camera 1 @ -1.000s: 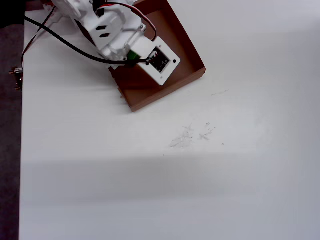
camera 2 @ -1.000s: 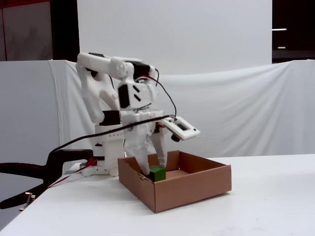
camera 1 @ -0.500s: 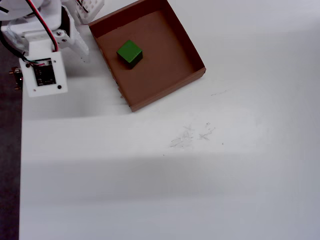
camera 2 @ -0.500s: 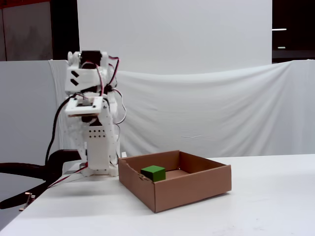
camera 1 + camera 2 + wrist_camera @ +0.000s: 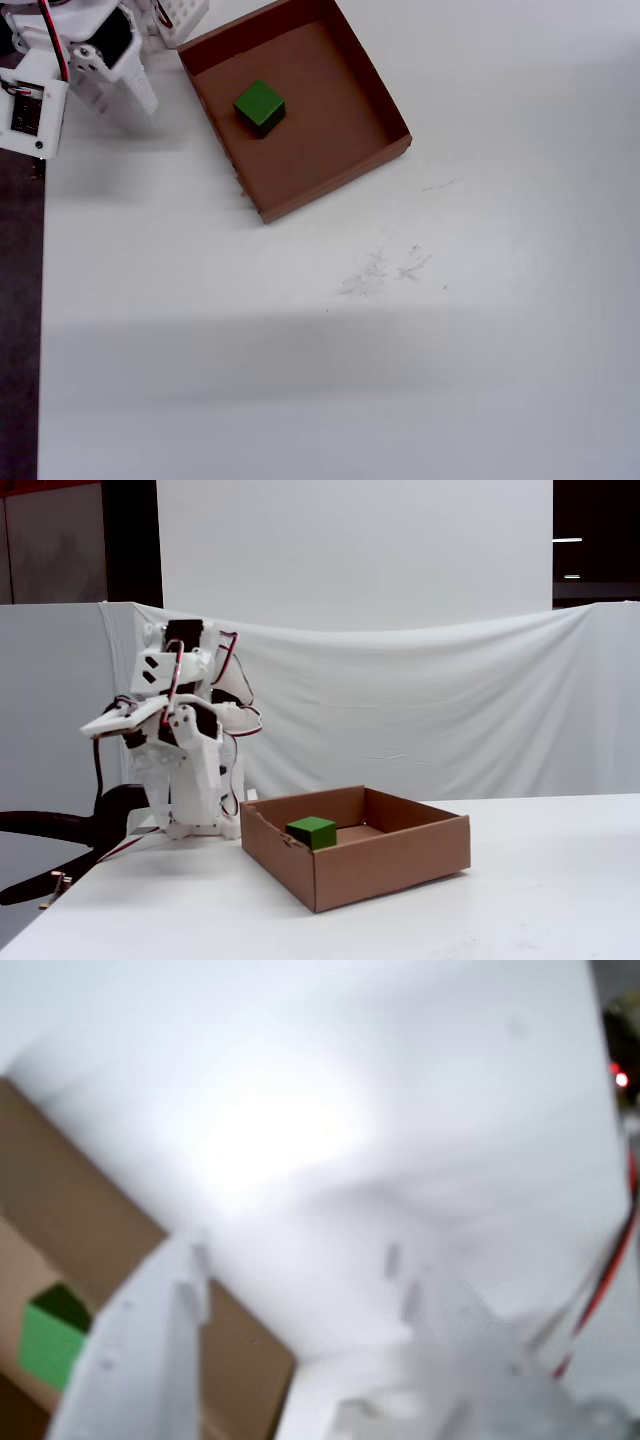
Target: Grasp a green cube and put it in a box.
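The green cube (image 5: 259, 104) lies on the floor of the brown box (image 5: 331, 183), toward its far-left part in the overhead view, with nothing touching it. The fixed view shows the cube (image 5: 312, 830) inside the box (image 5: 392, 866) near the left wall. My gripper (image 5: 128, 98) is off to the left of the box, over bare table, folded back near the arm's base (image 5: 190, 815). The wrist view is blurred: the gripper (image 5: 295, 1265) is open with only white table between its fingers (image 5: 150, 1350), and the cube (image 5: 50, 1342) and box (image 5: 90, 1222) sit at lower left.
A small white perforated part (image 5: 180, 12) sits at the top edge beside the box's far corner. The table's left edge (image 5: 42, 300) runs close to the arm. Faint scratch marks (image 5: 385, 268) lie mid-table. A white cloth (image 5: 450, 710) hangs behind.
A second ago the gripper was down in the box around the cube. It let go, rose and swung left out of the box, then folded further back; the cube stays on the box floor.
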Robot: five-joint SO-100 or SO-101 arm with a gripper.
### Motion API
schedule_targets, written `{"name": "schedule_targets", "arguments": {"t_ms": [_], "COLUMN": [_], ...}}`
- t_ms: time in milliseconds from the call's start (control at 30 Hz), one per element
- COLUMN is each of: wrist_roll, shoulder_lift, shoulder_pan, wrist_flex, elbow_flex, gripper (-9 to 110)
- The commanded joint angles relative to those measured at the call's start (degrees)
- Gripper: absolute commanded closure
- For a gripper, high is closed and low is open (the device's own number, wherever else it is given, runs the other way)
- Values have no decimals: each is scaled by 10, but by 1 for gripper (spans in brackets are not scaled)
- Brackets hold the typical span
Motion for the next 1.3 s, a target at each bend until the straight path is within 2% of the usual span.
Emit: {"name": "schedule_targets", "arguments": {"t_ms": [0,567,1267], "wrist_roll": [6,8,8], "shoulder_lift": [31,33,33], "shoulder_pan": [6,62,65], "wrist_flex": [-16,-28,-28], "elbow_flex": [41,68,68], "gripper": [79,78,78]}}
